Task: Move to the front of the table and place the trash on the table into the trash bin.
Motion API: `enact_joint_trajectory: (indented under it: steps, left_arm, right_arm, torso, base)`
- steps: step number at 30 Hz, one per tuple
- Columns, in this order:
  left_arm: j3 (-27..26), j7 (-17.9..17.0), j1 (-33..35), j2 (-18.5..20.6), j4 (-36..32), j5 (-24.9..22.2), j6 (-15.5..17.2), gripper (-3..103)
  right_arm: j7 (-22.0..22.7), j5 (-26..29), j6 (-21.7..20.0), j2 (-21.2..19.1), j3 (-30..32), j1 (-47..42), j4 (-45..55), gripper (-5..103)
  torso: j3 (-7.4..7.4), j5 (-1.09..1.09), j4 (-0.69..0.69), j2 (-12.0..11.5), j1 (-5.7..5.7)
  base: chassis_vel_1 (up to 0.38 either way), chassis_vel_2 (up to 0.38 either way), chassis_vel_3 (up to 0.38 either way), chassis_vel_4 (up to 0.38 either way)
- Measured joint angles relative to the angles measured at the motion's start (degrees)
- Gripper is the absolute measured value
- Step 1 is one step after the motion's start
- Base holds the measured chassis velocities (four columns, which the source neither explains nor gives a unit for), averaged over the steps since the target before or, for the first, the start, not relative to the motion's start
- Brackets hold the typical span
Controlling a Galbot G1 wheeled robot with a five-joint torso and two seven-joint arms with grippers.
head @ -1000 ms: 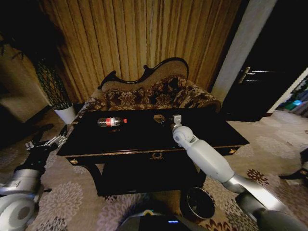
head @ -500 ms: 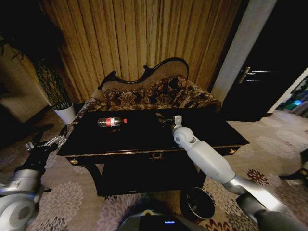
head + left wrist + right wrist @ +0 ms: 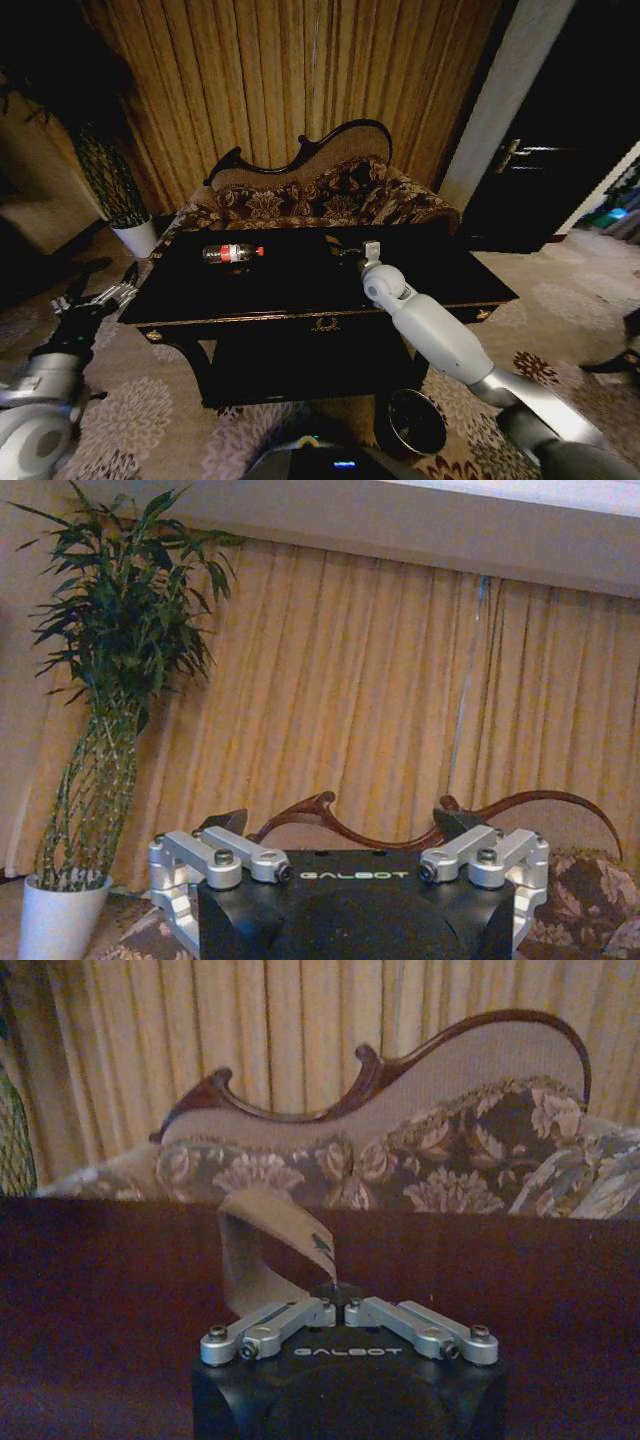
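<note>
Right gripper (image 3: 334, 1305) sits low over the table (image 3: 300, 285), jaws together on what looks like a small brown box-like piece (image 3: 265, 1250). Bottle (image 3: 231, 253) lies further left. Trash bin (image 3: 412, 424) stands on the floor. Left gripper (image 3: 340, 865) hangs spread apart beside the table

I read "GALBOT" in white letters on the black body of the left tool (image 3: 352, 875). Same "GALBOT" marking on the right tool (image 3: 335, 1351). Bottle (image 3: 230, 253) label unreadable from head view.
</note>
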Motion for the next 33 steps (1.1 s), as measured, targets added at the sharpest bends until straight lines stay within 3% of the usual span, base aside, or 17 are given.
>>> enact_joint_trajectory:
  steps: [9,19,25,33]
  left_arm:
    - [0.11,0.06,-0.09,0.13,0.27,-0.13,-0.54,100]
    - [0.19,1.5,-0.34,0.98,2.4,-1.58,-1.89,100]
    - [-0.66,3.11,-0.14,1.86,3.38,-3.5,-2.32,100]
    - [-0.86,3.67,-0.36,3.35,5.09,-4.27,-1.76,100]
  right_arm:
    - [-1.44,-1.02,6.93,-2.42,3.77,-0.87,2.67,0]
    - [-11.45,-7.42,13.15,-12.09,19.43,-15.81,5.83,0]
    - [-13.43,-7.77,14.39,-15.16,27.64,-23.41,8.74,0]
    - [-13.61,-6.76,14.43,-16.08,35.78,-31.98,13.11,0]
  torso:
    - [0.0,0.0,0.02,0.0,0.0]
    - [0.0,0.01,-0.02,0.0,0.0]
    - [0.0,0.0,0.02,0.0,0.0]
    - [0.0,0.0,0.0,0.0,0.0]
  base:
    - [0.0,0.0,0.0,0.0]
    - [0.0,0.0,0.0,0.0]
    - [0.0,0.0,0.0,0.0]
    - [0.0,0.0,0.0,0.0]
